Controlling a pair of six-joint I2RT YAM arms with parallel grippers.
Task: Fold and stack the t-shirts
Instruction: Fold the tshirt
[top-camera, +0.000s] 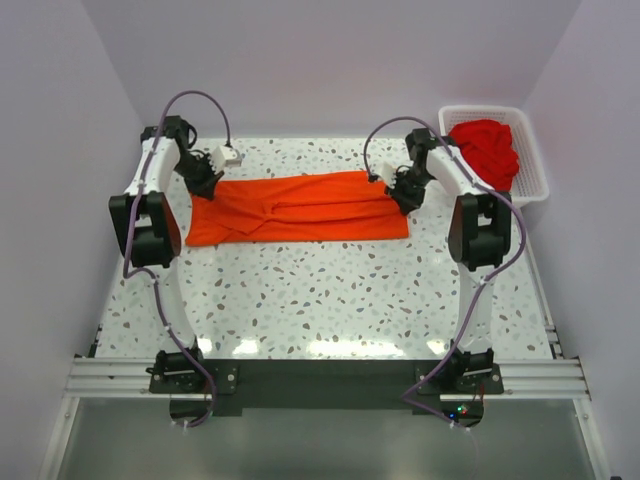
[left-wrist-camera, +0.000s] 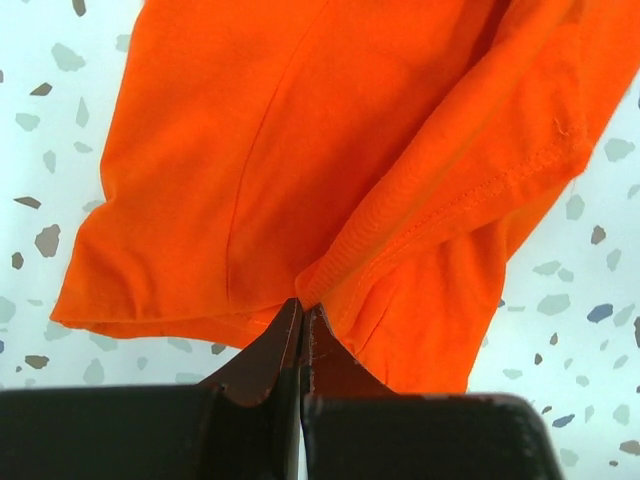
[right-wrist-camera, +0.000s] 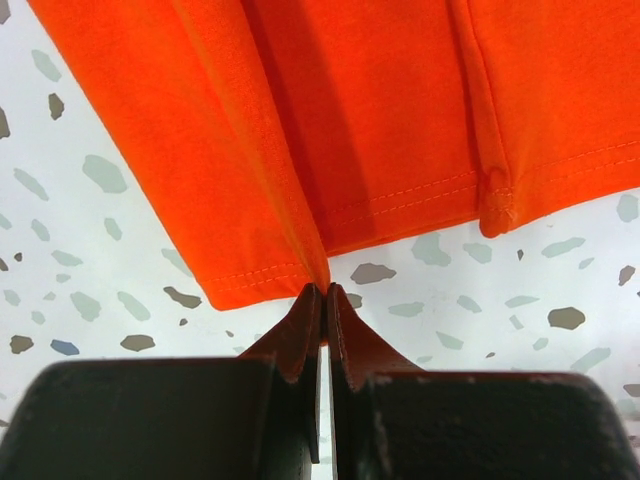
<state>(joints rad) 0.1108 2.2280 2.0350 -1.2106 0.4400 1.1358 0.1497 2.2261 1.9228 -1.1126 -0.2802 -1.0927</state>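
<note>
The bright orange-red t-shirt (top-camera: 300, 208) lies stretched left to right across the far middle of the table, partly folded lengthwise. My left gripper (top-camera: 205, 183) is shut on its left end; in the left wrist view the gripper (left-wrist-camera: 301, 308) pinches a hemmed fold of the shirt (left-wrist-camera: 300, 150). My right gripper (top-camera: 403, 192) is shut on its right end; in the right wrist view the gripper (right-wrist-camera: 325, 290) pinches the stitched bottom hem of the shirt (right-wrist-camera: 380, 120). Deeper red t-shirts (top-camera: 487, 150) lie bunched in the basket.
A white plastic lattice basket (top-camera: 534, 172) stands at the far right corner of the speckled table (top-camera: 320, 310). Lilac walls close in the back and both sides. The aluminium rail with both arm bases runs along the near edge.
</note>
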